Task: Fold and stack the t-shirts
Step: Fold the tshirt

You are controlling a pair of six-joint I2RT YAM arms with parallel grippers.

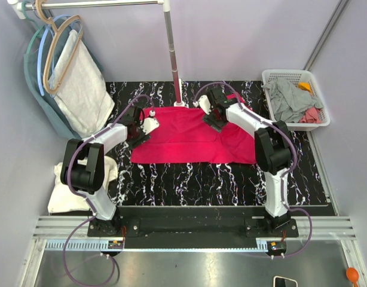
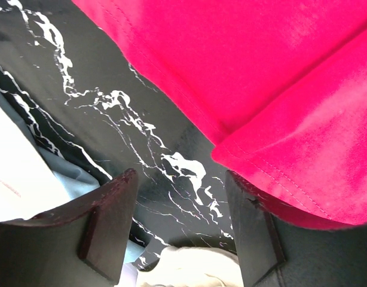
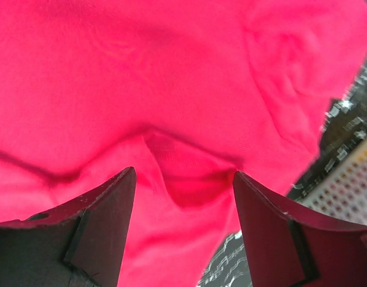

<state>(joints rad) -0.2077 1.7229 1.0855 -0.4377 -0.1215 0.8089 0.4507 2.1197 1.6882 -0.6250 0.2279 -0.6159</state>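
Crimson t-shirt (image 1: 192, 136) is lying spread on the black marbled table (image 1: 189, 179), toward its far edge. Left gripper (image 1: 140, 130) is sitting at the shirt's left edge, jaws standing apart with bare tabletop showing between them, gripping nothing. Right gripper (image 1: 212, 116) is hovering over the shirt's far right part, jaws standing wide over a raised wrinkle, pinching nothing. Grey shirt (image 1: 285, 98) and pink shirt (image 1: 312, 115) are lying in the white basket (image 1: 294, 75); cream-white shirt (image 1: 61, 194) is lying at the table's left.
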